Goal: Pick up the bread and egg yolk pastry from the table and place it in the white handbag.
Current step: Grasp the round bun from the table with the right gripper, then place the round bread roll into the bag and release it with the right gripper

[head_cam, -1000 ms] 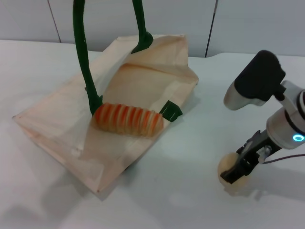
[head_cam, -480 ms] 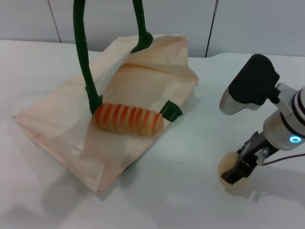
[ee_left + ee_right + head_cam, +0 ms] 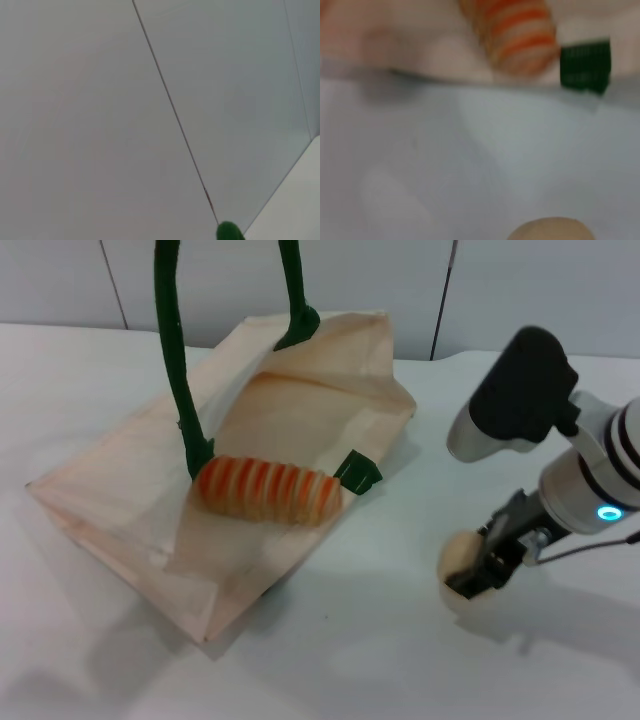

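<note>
1. Egg yolk pastry [image 3: 462,565], a small smooth round pale-beige ball, sits low over the white table [image 3: 360,660], well off to the right of the white handbag and apart from it.
2. The right gripper [image 3: 487,566], dark-fingered on a white and grey arm, is pinching the egg yolk pastry from above; the black fingers [image 3: 497,550] cover its right side, so only its left part shows in the head view.
3. Whether the pastry touches the table or is just clear of it cannot be told.
4. The white handbag [image 3: 130,510], a large flat cream fabric tote with green tabs, lies on its side on the table with its mouth open toward the pastry.
5. The bread [image 3: 267,490], an elongated tan loaf with orange-red crosswise stripes, lies in the handbag's mouth on the fabric, its right end just beside a dark green tab [image 3: 357,472].
6. Two thick dark green rope handles [image 3: 175,360] rise upright from the handbag and run out of the top of the head view.
7. In the right wrist view the pastry [image 3: 551,229] shows at the near edge, with the bread [image 3: 512,35] and the green tab [image 3: 585,66] well beyond it across bare table.
8. The left gripper is not in sight; the left wrist view shows only a pale wall and a green handle tip [image 3: 229,232].
</note>
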{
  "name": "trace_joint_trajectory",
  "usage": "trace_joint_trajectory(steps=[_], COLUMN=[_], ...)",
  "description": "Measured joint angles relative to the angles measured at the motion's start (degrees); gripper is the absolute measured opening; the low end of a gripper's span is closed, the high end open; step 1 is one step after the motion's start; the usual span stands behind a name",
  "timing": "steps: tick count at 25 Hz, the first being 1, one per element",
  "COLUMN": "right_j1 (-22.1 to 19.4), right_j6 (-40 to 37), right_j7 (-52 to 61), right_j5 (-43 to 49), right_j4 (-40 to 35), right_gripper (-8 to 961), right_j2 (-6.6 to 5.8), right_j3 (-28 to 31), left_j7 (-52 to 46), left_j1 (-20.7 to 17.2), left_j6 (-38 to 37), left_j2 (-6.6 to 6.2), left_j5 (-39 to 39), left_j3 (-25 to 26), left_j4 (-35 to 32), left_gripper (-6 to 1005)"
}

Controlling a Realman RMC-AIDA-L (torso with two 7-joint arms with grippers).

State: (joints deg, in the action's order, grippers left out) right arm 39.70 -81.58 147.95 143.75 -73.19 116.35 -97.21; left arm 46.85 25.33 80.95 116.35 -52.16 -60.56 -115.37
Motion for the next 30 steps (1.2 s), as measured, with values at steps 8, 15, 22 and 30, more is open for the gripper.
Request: trace_joint_trajectory(steps=[8,15,22,30], right_j1=[1.0,2.4,4.1,4.1], right_j6=[6.5,13.3,16.2,20.4], right_j7=[-0.1,-0.7,-0.8,-1.2], right_j5=[-4.2,-5.5,-5.6,-5.6], right_j4=[-3.4,-1.4,2.4,2.2], right_gripper=[639,612,608,603], right_j2=[0.01,0.02,-0.05,-0.16], right_j3=[-2.5,-4.2,-4.4,-3.9], left_j7=[0.1,0.1,0.2,0.3], left_j1=[0.6,1.4,1.6,1.6], left_j6=[0.0,-1.8,-3.1,-2.5], left_j2=[-0.04,-0.11,-0.09,-0.06], left_j5=[-0.9,-1.6,-2.0,-4.1], left_j3=[-0.2,-4.5,-7.0,-7.3], left_j4=[0.0,0.3,0.3,0.1], left_gripper=[148,150,152,155])
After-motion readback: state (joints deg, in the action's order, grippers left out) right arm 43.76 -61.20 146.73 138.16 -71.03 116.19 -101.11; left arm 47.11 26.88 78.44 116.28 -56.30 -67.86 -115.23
